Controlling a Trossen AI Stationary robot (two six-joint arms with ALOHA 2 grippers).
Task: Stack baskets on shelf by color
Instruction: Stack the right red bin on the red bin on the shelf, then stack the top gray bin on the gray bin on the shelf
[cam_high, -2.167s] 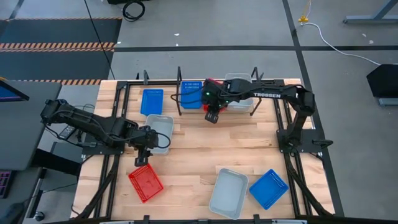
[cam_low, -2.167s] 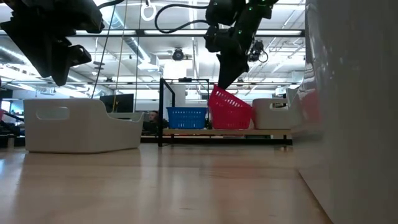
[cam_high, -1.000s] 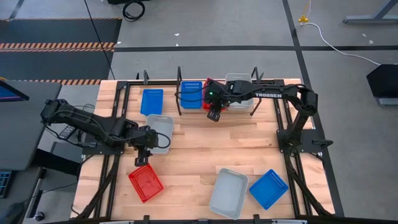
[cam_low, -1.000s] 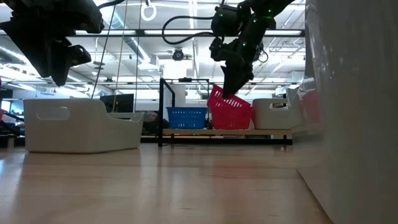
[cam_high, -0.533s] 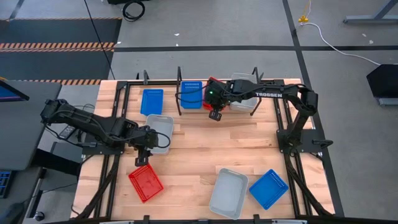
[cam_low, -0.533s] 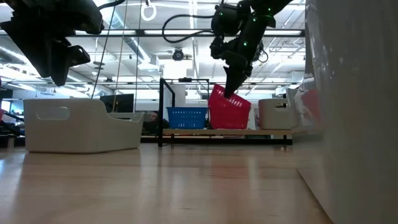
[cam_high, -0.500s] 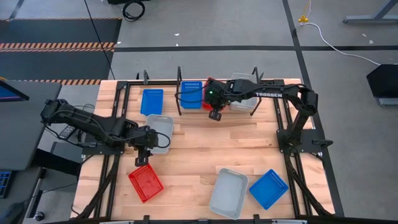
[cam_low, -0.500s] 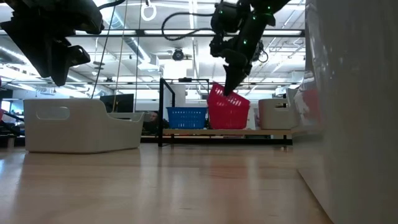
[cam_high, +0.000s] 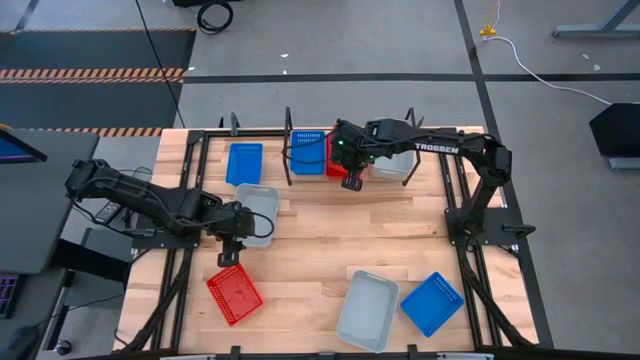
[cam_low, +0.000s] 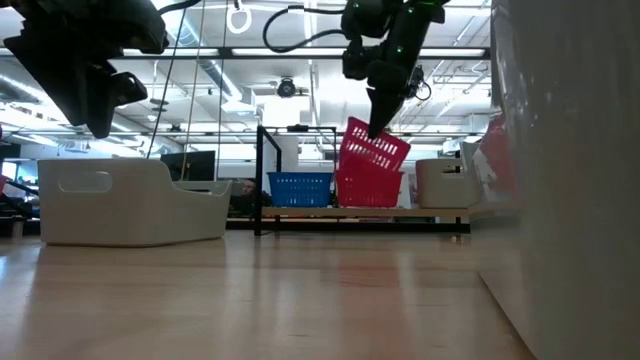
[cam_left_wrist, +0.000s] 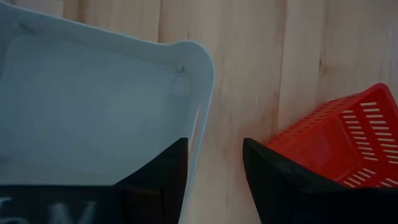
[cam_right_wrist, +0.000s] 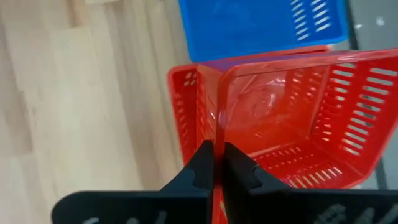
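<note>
My right gripper clamped on tilted red mesh plastic basket, above second red basket at shelf's 12 o'clock. Next: level, nest, release. Left gripper part-open above gap between grey-white tray and another red basket.

We see a wooden table of light planks standing on a grey floor. Far to the left on this floor lies a dark mat with orange and black striped edges. A coiled black cable lies at the far side, and to the far right a white cable runs from a small yellow plug. At the left edge we notice the corner of a blue screen. In the low view, ceiling lights hang in the room behind.
</note>
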